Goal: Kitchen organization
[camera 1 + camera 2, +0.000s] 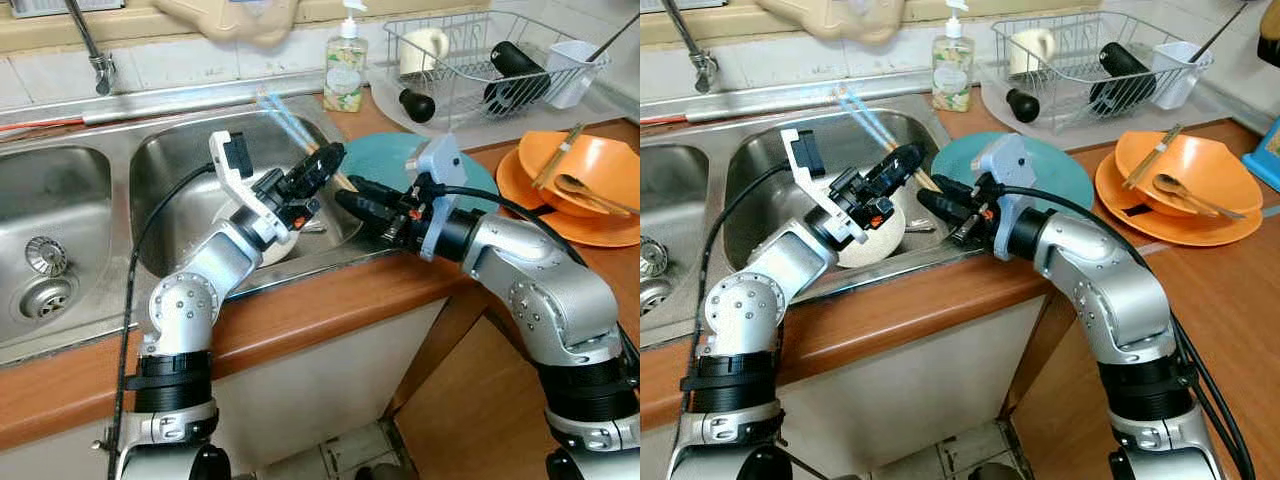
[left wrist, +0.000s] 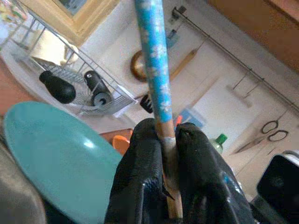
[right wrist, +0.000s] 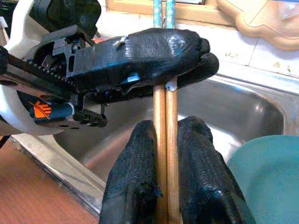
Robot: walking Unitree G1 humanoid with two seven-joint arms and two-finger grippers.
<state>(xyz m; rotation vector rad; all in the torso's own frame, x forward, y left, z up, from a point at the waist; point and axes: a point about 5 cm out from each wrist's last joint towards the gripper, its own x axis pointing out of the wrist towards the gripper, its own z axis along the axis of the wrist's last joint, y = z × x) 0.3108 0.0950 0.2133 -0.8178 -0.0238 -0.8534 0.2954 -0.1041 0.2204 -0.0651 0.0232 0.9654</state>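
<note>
Both grippers meet over the sink's (image 1: 180,160) right basin: the left gripper (image 1: 322,168) is clenched on a pair of blue-topped chopsticks (image 1: 285,120), and the right gripper (image 1: 352,203) pinches their wooden lower ends. Beside them a teal plate (image 1: 385,160) lies on the wooden counter (image 1: 330,300). Farther off stand a soap bottle (image 1: 345,65), a dish rack (image 1: 480,60) and orange bowls (image 1: 585,180).
</note>
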